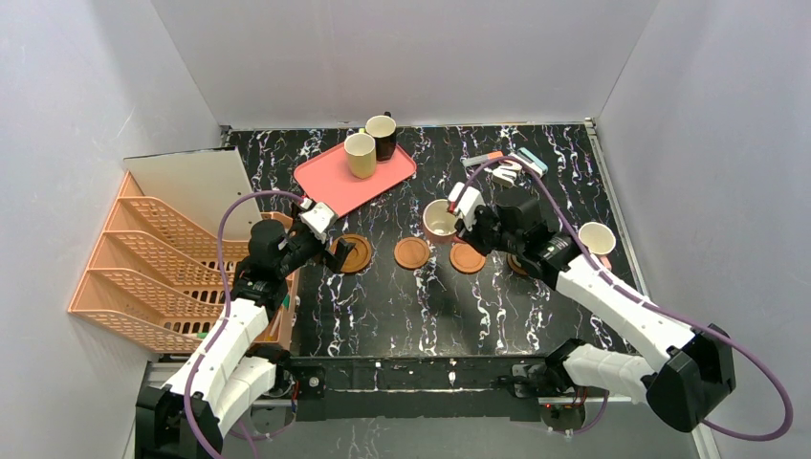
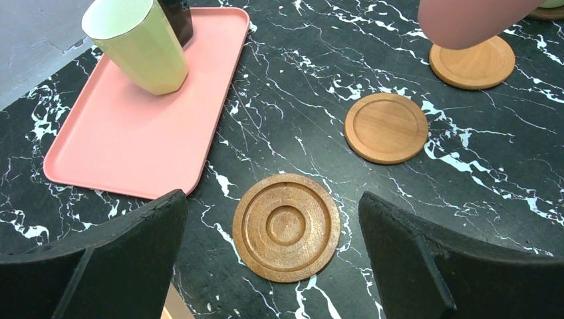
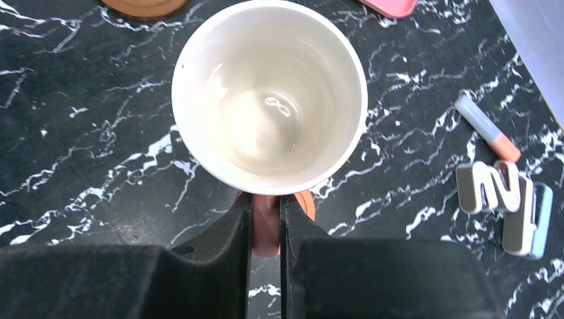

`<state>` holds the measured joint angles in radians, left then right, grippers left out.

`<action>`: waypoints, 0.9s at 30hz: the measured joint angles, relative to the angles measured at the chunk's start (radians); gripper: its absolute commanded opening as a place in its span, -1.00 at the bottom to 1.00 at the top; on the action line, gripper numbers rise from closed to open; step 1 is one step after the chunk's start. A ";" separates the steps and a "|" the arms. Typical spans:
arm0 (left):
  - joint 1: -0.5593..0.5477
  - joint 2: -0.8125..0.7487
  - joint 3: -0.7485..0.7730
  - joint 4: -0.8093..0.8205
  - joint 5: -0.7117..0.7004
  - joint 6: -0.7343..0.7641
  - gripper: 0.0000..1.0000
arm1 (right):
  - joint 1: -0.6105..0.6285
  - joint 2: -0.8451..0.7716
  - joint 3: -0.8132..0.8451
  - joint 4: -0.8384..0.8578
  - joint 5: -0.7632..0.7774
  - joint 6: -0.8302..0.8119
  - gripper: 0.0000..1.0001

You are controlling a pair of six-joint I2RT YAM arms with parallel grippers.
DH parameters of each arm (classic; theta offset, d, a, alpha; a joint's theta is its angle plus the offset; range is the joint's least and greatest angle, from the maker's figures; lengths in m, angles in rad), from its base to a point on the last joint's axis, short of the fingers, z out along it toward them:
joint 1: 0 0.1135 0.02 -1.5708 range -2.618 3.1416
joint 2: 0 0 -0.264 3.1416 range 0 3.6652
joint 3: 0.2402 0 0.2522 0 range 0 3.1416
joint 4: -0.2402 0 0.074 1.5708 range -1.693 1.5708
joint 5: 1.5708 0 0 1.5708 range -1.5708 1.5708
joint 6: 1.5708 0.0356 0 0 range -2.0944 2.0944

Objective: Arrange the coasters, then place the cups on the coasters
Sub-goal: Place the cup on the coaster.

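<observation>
My right gripper point(image 3: 266, 209) is shut on the handle of a pink cup point(image 3: 269, 100), cream inside, which hangs by a plain coaster point(image 1: 468, 257). In the top view that cup point(image 1: 441, 220) is mid-table, at the right gripper point(image 1: 461, 222). My left gripper point(image 2: 273, 199) is open, its fingers either side of a ringed brown coaster point(image 2: 286, 227) without touching it. Another plain coaster point(image 2: 386, 127) lies between the two. A yellow-green cup point(image 1: 361, 154) and a dark brown cup point(image 1: 383, 136) stand on the pink tray point(image 1: 330, 186). A pale cup point(image 1: 597, 237) stands far right on the bare table.
An orange wire file rack point(image 1: 143, 268) and a white board point(image 1: 191, 177) fill the left side. A marker point(image 3: 482, 126) and clips point(image 3: 505, 199) lie at the back right. One more coaster point(image 1: 521, 265) shows partly under my right arm. Grey walls close in the table.
</observation>
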<state>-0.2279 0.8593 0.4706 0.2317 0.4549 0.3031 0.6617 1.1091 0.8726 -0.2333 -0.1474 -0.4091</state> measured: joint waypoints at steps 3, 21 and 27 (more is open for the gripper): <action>0.000 -0.005 -0.001 0.000 0.000 0.000 0.96 | -0.019 -0.030 -0.026 -0.006 0.027 -0.001 -0.97; 0.003 -0.010 -0.001 0.000 0.000 0.002 0.96 | -0.184 -0.003 -0.038 -0.111 0.095 0.066 -0.97; 0.003 -0.010 -0.001 0.000 0.000 0.003 0.96 | -0.210 -0.001 -0.038 -0.116 0.075 0.076 -0.97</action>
<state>-0.2253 0.8490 0.4694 0.2314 0.4549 0.3065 0.4519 1.1084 0.8349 -0.3492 -0.0723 -0.3328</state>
